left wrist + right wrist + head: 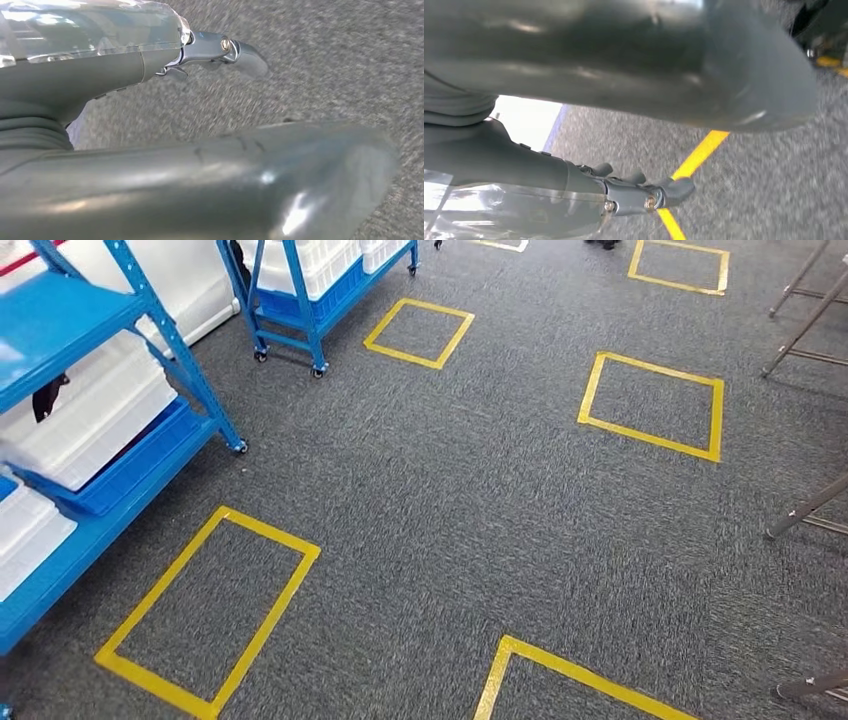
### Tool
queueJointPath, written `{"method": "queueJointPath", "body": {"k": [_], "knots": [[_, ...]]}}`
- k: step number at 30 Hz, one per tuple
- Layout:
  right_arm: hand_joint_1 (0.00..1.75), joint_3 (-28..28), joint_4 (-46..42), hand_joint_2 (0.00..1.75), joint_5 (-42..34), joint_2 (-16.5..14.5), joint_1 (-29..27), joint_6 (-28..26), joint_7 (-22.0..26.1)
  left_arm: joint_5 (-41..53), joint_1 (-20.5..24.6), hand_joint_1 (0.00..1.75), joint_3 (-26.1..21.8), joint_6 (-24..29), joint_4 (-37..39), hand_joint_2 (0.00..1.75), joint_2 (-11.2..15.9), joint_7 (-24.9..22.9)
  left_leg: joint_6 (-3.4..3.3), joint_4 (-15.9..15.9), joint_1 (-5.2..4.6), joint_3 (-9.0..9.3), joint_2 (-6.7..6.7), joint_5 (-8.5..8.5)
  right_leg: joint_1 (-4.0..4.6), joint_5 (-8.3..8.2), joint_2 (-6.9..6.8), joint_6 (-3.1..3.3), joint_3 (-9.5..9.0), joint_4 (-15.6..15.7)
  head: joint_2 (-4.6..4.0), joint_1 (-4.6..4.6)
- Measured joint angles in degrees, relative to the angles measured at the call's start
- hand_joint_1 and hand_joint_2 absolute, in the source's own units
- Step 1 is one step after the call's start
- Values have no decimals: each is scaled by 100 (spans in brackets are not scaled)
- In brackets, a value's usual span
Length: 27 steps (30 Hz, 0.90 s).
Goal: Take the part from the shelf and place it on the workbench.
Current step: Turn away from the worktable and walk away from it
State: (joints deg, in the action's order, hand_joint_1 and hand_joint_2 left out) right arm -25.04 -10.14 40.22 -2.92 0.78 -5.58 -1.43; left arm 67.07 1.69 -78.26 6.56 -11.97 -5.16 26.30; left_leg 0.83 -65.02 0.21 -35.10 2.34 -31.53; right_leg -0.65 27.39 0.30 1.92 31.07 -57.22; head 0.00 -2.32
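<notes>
A blue shelf (70, 552) stands at the left of the head view, with white plastic bins (92, 420) on its levels. Something small and dark (46, 398) sits at the near bin's side; I cannot tell what it is. My left hand (115, 70) hangs over grey carpet with fingers (242, 54) stretched out and apart from the thumb (260, 185), holding nothing. My right hand (524, 170) also hangs over the carpet, its fingers (669, 192) straight and apart from the thumb (704, 75), with nothing in it.
A second blue wheeled shelf (312, 302) with white bins stands further back. Yellow tape rectangles (210, 610) mark the grey carpet (450, 500), and one line (696, 157) passes under my right hand. Grey metal legs (808, 508) stand along the right edge.
</notes>
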Motion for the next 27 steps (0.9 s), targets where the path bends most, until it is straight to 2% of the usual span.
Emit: {"method": "queueJointPath", "body": {"k": [1, 2, 3, 4, 5, 6, 7, 8, 9, 10, 11, 12, 13, 14, 16, 17, 18, 19, 20, 21, 22, 24, 25, 26, 27], "knots": [[0, -4, 2, 0, 0, 1, -10, -2, -1, 1, 10, 0, 6, -1, 6, 0, 3, -1, 15, -391, 9, -190, -97, -185, 14, 20, -77, 18, 2, 0, 0, -2], [0, -10, 5, 0, 0, 0, -17, 1, -1, 1, 17, 0, 13, -1, 9, 0, 8, -1, 29, -724, 17, -352, -148, -297, 26, 54, -153, 28, 0, -1, 0, -2], [0, -18, 7, 0, -2, 0, -20, 5, -4, 2, 15, 0, 22, -1, 12, 0, 14, -1, 37, -888, 24, -428, -172, -302, 34, 95, -231, 35, -13, -3, 0, -2], [0, -26, 8, 0, -5, -1, -20, 10, -10, 7, 7, 0, 31, -1, 14, 0, 21, -3, 38, -819, 29, -384, -196, -196, 39, 142, -308, 37, -41, -4, 0, -2], [0, -34, 8, 0, -12, -2, -20, 15, -17, 13, -3, 0, 42, -1, 16, 0, 30, -8, 28, -526, 31, -218, -242, -11, 42, 178, -391, 26, -85, -6, 0, -2], [0, -40, 8, 0, -22, -3, -19, 17, -28, 24, -10, 0, 54, -1, 18, 0, 39, -14, 8, -102, 29, 20, -350, 181, 47, 208, -473, 4, -140, -6, 0, -2], [0, -46, 9, 0, -38, -4, -21, 16, -40, 41, -5, 0, 67, -1, 20, 0, 47, -23, -22, 298, 12, 240, -484, 294, 61, 243, -549, -31, -195, -10, 0, -2], [0, -56, 9, 0, -58, -6, -21, 13, -52, 60, 7, 0, 81, -2, 20, 0, 52, -31, -55, 580, -9, 395, -589, 336, 66, 276, -613, -74, -242, -7, 0, -2], [0, -70, 9, 0, -79, -9, -13, 8, -67, 82, 18, 0, 93, -4, 21, 0, 56, -37, -89, 727, -33, 467, -648, 313, 67, 303, -673, -116, -290, -7, 0, -2], [0, -87, 9, 0, -98, -11, 0, 3, -79, 102, 23, 0, 105, -10, 22, 0, 61, -43, -123, 775, -48, 484, -624, 262, 61, 307, -717, -167, -325, -33, 0, -2], [0, -105, 8, 0, -111, -20, 22, -2, -88, 118, 22, 0, 115, -19, 23, 0, 69, -46, -159, 797, -46, 518, -542, 246, 34, 303, -752, -215, -365, -69, 0, -3], [0, -120, 7, 0, -119, -28, 40, -10, -97, 131, 9, 0, 126, -32, 24, 0, 78, -48, -195, 832, -36, 585, -471, 235, 12, 303, -730, -259, -389, -144, 0, -1], [0, -135, 7, 0, -122, -35, 45, -21, -103, 142, 0, 0, 138, -49, 26, 0, 87, -50, -228, 862, -21, 677, -408, 224, -8, 312, -616, -294, -342, -298, 0, 0], [0, -150, 7, 0, -125, -43, 41, -35, -107, 155, 3, 0, 151, -69, 29, 0, 96, -51, -253, 886, -8, 772, -342, 200, -27, 356, -466, -317, -209, -537, 0, 2], [0, -172, 9, 0, -126, -50, 21, -60, -110, 176, 28, 0, 179, -102, 40, 0, 107, -51, -276, 912, 4, 912, -212, 115, -51, 545, -157, -338, 320, -1228, 0, 3], [0, -178, 11, 0, -127, -53, 14, -67, -111, 183, 43, 0, 192, -110, 45, 0, 113, -51, -278, 914, 6, 970, -125, 55, -60, 685, -97, -345, 617, -1540, 0, 4], [0, -181, 11, 0, -127, -55, 3, -70, -113, 184, 48, 0, 203, -114, 49, 0, 117, -51, -274, 914, 9, 1046, -33, -10, -64, 818, -71, -351, 857, -1714, 0, 4], [0, -183, 12, 0, -127, -56, -13, -72, -115, 185, 45, 0, 213, -115, 52, 0, 119, -52, -264, 914, 17, 1139, 63, -87, -65, 903, -57, -357, 1018, -1719, 0, 4], [0, -185, 13, 0, -127, -56, -31, -74, -117, 186, 37, 0, 221, -116, 56, 0, 121, -52, -250, 914, 30, 1253, 160, -177, -66, 880, -35, -364, 1103, -1558, 0, 4], [0, -189, 13, 0, -128, -56, -55, -75, -119, 187, 29, 0, 227, -118, 61, 0, 121, -55, -230, 915, 46, 1368, 245, -275, -72, 689, 16, -377, 1134, -1278, 0, 4], [0, -198, 22, 0, -137, -56, -91, -80, -123, 187, 25, 0, 231, -119, 65, 0, 122, -60, -202, 912, 57, 1485, 318, -381, -72, 248, 110, -390, 1150, -952, 0, 4], [0, -238, 41, 0, -201, -57, -104, -102, -140, 189, 24, 0, 238, -121, 74, 0, 127, -79, -122, 995, 73, 1652, 421, -554, -40, -448, 241, -345, 1137, -558, 0, 6], [0, -271, 51, 0, -250, -61, -86, -113, -163, 188, 26, 0, 240, -121, 78, 0, 133, -90, -75, 1057, 81, 1731, 444, -576, -20, -611, 262, -290, 1110, -477, 0, 7], [0, -301, 52, 0, -294, -66, -49, -120, -185, 187, 31, 0, 242, -119, 84, 0, 138, -97, -31, 1067, 90, 1758, 454, -516, -1, -522, 234, -220, 1036, -459, 0, 7], [0, -328, 51, 0, -321, -71, -33, -121, -207, 184, 39, 0, 243, -118, 91, 0, 143, -103, 6, 920, 99, 1725, 400, -383, -1, -466, 217, -164, 932, -399, 0, 5]]}}
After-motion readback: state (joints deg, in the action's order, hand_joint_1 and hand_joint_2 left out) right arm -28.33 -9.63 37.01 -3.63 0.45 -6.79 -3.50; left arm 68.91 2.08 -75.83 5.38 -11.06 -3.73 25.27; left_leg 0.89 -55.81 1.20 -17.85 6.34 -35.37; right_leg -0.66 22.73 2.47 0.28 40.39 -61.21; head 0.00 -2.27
